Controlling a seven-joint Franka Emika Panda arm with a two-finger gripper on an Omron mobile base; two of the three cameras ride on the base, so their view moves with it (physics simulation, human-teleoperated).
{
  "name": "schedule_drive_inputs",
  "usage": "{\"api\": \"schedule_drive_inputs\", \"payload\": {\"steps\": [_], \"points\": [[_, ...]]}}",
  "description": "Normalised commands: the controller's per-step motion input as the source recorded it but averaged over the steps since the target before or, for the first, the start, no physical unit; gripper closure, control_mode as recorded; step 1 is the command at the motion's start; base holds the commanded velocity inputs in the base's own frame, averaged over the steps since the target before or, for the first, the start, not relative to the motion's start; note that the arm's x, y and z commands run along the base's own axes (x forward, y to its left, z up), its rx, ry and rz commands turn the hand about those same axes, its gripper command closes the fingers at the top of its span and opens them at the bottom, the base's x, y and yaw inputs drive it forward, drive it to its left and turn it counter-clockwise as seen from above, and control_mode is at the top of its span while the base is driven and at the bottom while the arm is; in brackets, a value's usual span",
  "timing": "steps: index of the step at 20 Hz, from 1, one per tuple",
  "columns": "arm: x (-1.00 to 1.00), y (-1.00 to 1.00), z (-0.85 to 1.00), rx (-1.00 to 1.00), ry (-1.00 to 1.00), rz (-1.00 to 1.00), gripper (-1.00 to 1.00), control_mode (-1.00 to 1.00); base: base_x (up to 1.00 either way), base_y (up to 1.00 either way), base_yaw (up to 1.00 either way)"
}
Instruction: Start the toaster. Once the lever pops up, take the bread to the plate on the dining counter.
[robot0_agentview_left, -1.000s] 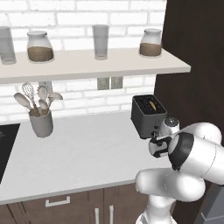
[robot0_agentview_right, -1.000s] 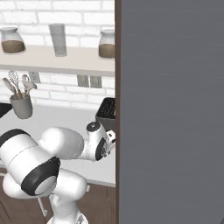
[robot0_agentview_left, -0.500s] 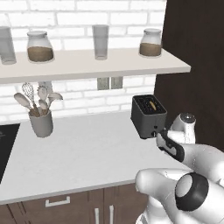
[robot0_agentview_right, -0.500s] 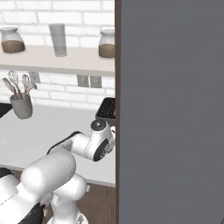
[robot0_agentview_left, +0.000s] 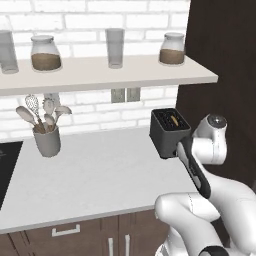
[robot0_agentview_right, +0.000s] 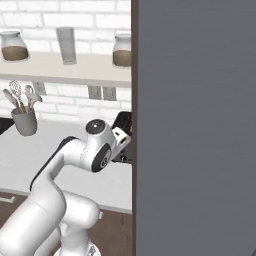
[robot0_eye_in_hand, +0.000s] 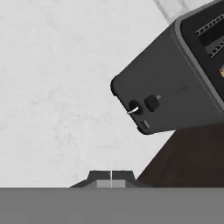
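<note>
The toaster sits at the counter's right end, tight against a dark panel, bread showing tan in a top slot. In the hand view, the end effector is fully closed and empty, short of the toaster's front knob. Wide bare counter stretches left toward a utensil crock.

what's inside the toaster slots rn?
In the left base view, the toaster shows a sliver of tan bread in one top slot. Most of the slice sits below the slot rim, hidden. The hand view shows a tan edge too.
</note>
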Motion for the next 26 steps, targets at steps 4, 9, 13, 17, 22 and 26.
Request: {"api": "schedule_drive_inputs", "payload": {"steps": [4,9,13,17,22,26], "points": [[-0.03,0.17,0.8,0.0,0.0,-0.05,1.0,-1.0,0.0,0.0,0.0],[0.0,0.23,0.53,0.03,-0.02,-0.22,1.0,-1.0,0.0,0.0,0.0],[0.0,0.29,0.31,0.11,-0.06,-0.3,1.0,-1.0,0.0,0.0,0.0],[0.0,0.06,0.05,0.15,-0.05,-0.29,1.0,-1.0,0.0,0.0,0.0],[0.0,-0.02,0.0,0.12,-0.15,-0.3,1.0,-1.0,0.0,0.0,0.0],[0.09,0.0,0.14,0.05,-0.26,-0.16,1.0,-1.0,0.0,0.0,0.0]]}}
